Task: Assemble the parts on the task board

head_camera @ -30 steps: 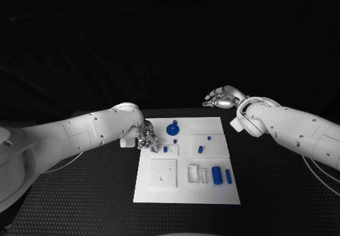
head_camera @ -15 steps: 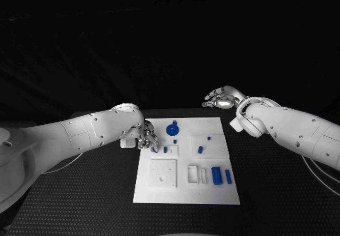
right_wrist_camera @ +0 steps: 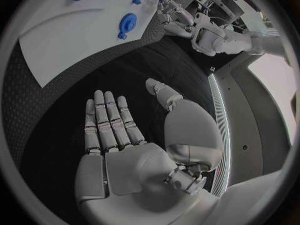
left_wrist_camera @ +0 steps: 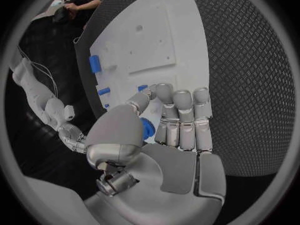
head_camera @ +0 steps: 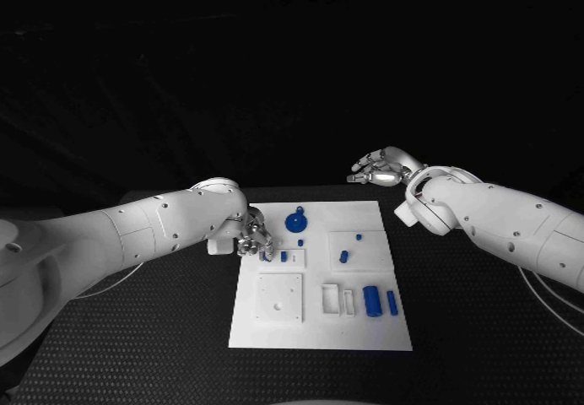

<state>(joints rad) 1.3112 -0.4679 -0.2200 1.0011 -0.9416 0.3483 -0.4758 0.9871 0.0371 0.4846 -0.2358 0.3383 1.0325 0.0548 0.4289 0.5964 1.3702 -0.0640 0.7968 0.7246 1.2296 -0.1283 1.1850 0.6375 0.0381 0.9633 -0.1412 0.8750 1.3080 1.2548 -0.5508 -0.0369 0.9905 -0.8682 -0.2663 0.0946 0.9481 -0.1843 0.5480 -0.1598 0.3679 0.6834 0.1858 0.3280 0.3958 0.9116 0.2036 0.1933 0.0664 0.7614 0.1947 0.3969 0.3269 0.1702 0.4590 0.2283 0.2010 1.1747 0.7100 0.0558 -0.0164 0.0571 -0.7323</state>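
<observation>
The white task board [head_camera: 319,333] lies in the middle of the table. My left hand [head_camera: 252,237] hovers at the board's left edge, near its far end. In the left wrist view this hand [left_wrist_camera: 178,125] pinches a small blue part [left_wrist_camera: 148,128] between thumb and fingers. On the board are a round blue piece with a stem [head_camera: 297,223], small blue pegs [head_camera: 344,255] and two blue cylinders [head_camera: 371,301] near the right edge. My right hand [head_camera: 383,166] hangs beyond the board's far right corner, fingers spread and holding nothing [right_wrist_camera: 119,135].
A raised white square plate [head_camera: 280,297] and a white bracket [head_camera: 331,298] sit on the board's near half. Black textured table [head_camera: 146,337] surrounds the board on both sides. The right wrist view shows the board [right_wrist_camera: 69,32] and the left hand [right_wrist_camera: 172,12] across it.
</observation>
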